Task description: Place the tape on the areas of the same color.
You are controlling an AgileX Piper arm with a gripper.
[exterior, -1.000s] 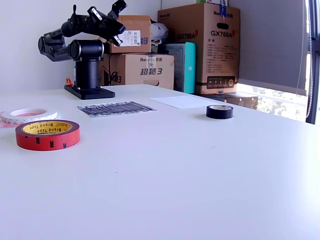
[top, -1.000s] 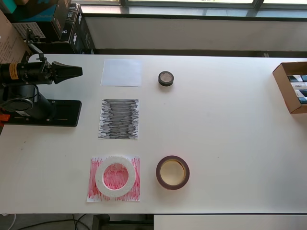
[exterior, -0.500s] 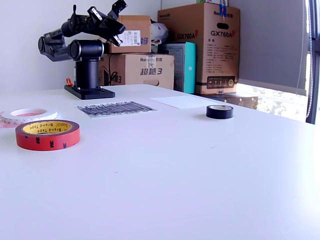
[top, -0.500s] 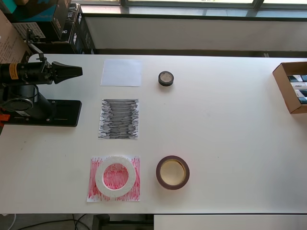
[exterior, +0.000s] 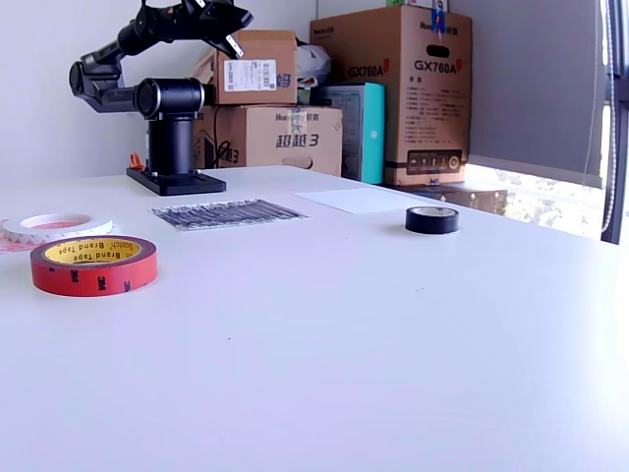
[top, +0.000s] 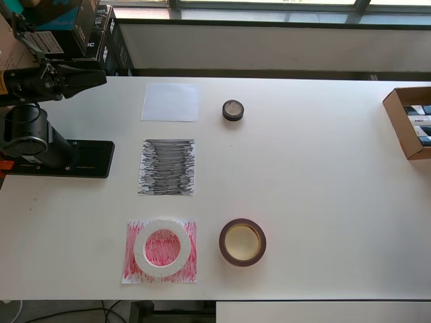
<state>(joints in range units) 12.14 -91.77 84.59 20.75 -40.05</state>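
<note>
My gripper point(top: 100, 75) hangs shut and empty above the table's far left edge in the overhead view, high over the arm's base; in the exterior view the gripper point(exterior: 236, 16) points right. The white ring of tape point(top: 143, 247) lies on the red scribbled area point(top: 190, 270). Beside it on bare table sits the maroon ring with a tan core point(top: 223, 242), which looks red in the exterior view point(exterior: 93, 278). The small black roll point(top: 233, 110) rests right of the plain white area point(top: 170, 101). The black scribbled area point(top: 167, 167) holds nothing.
The arm's black base plate point(top: 87, 159) is bolted at the overhead view's left. An open cardboard box point(top: 397, 124) stands at the right edge. Stacked cartons point(exterior: 393, 88) line the space behind the table.
The gripper has lifted and drawn back a little toward the overhead view's upper left. All three rolls lie where they were.
</note>
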